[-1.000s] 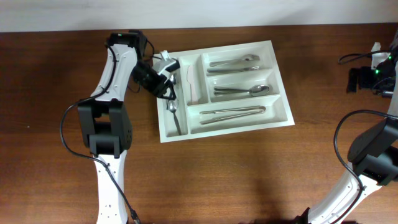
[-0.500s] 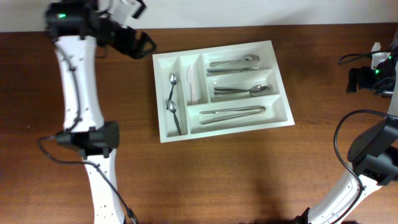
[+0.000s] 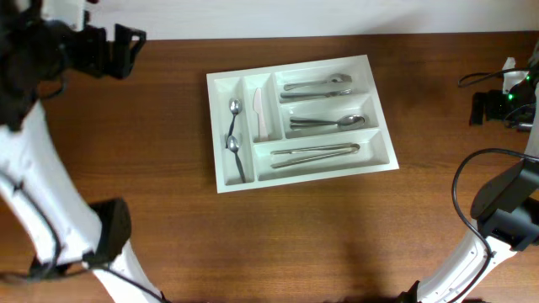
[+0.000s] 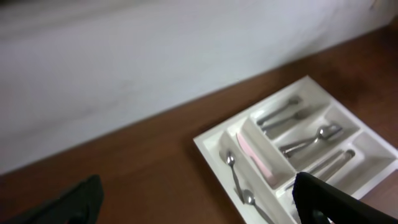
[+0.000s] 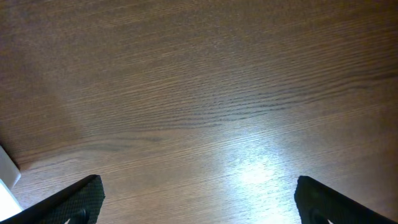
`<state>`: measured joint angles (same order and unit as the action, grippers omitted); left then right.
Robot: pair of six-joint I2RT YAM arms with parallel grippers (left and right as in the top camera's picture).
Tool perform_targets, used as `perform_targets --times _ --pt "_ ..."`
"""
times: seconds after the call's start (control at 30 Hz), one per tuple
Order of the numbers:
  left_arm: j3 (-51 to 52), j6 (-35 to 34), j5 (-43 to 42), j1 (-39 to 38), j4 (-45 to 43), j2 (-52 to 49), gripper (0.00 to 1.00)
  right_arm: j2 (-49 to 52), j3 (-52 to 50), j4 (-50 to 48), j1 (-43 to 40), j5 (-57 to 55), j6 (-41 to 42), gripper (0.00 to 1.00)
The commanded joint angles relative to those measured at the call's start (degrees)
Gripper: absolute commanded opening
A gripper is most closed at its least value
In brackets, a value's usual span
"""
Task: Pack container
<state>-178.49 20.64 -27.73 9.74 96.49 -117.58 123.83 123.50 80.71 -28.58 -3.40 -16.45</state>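
Note:
The white cutlery tray (image 3: 295, 66) lies at mid-table and also shows in the left wrist view (image 4: 261, 103). Its leftmost narrow compartment holds two spoons (image 3: 234, 145). The second narrow one holds a pale pink utensil (image 3: 259, 114). The three long compartments hold metal cutlery (image 3: 316, 152). My left gripper (image 3: 125, 50) is open and empty, raised far to the left of the tray; in its wrist view (image 4: 199, 211) the jaws stand wide apart. My right gripper (image 3: 480, 108) is open and empty at the far right edge, over bare wood (image 5: 199, 208).
The brown wooden table (image 3: 320, 236) surrounds the tray. A black cable (image 3: 476, 77) lies at the far right by the right arm. A white wall (image 4: 124, 62) runs behind the table. A small white corner (image 5: 6, 174) shows at the right wrist view's left edge.
My left gripper was over the tray's left narrow compartments; it has risen and swung far to the left. A second spoon now lies in the leftmost compartment. The right arm has not moved.

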Motion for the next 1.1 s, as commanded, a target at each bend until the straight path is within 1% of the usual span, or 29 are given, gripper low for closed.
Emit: perform_targets --times 0.0,0.07,0.2,0.33,0.37,0.47,0.57,0.63,0.77,0.8,0.97,1.07 --pt "4.0 -1.99 0.79 -0.13 0.22 6.75 0.99 0.31 -0.35 -0.04 -0.33 0.35 0.61 0.99" --pt "9.97 -1.99 -0.9 -0.26 0.2 11.47 0.99 0.31 -0.35 -0.02 -0.33 0.35 0.61 0.99" --pt "30.82 -1.75 -0.13 -1.38 0.22 26.64 0.99 0.31 -0.35 -0.04 -0.33 0.35 0.61 0.99" --pt "47.17 -2.01 0.59 -1.36 0.2 41.55 0.99 0.31 -0.35 -0.04 -0.33 0.35 0.61 0.99" --pt "51.91 -2.8 0.63 -1.36 0.0 46.95 0.99 0.31 -0.35 -0.04 -0.33 0.35 0.61 0.99" --pt "59.06 -7.23 0.79 -1.31 -1.4 56.37 0.99 0.31 -0.35 -0.04 -0.33 0.35 0.61 0.99" --pt "64.37 -11.26 0.81 -1.31 -2.93 63.76 0.99 0.31 -0.35 -0.04 -0.33 0.35 0.61 0.99" --pt "67.38 -14.19 0.83 -1.31 -4.28 67.38 0.99 0.31 -0.35 -0.04 -0.33 0.35 0.61 0.99" --pt "73.66 -26.12 0.52 -1.31 -8.57 73.09 0.99 0.31 -0.35 -0.04 -0.33 0.35 0.61 0.99" --pt "75.08 -28.02 0.42 -1.33 -9.4 74.01 0.99 0.31 -0.35 -0.04 -0.33 0.35 0.61 0.99" --pt "81.02 -28.79 0.33 -1.31 -9.9 75.69 0.99 0.31 -0.35 -0.04 -0.33 0.35 0.61 0.99" --pt "84.19 -28.79 0.02 -1.31 -7.85 75.69 0.99 0.31 -0.35 -0.04 -0.33 0.35 0.61 0.99"
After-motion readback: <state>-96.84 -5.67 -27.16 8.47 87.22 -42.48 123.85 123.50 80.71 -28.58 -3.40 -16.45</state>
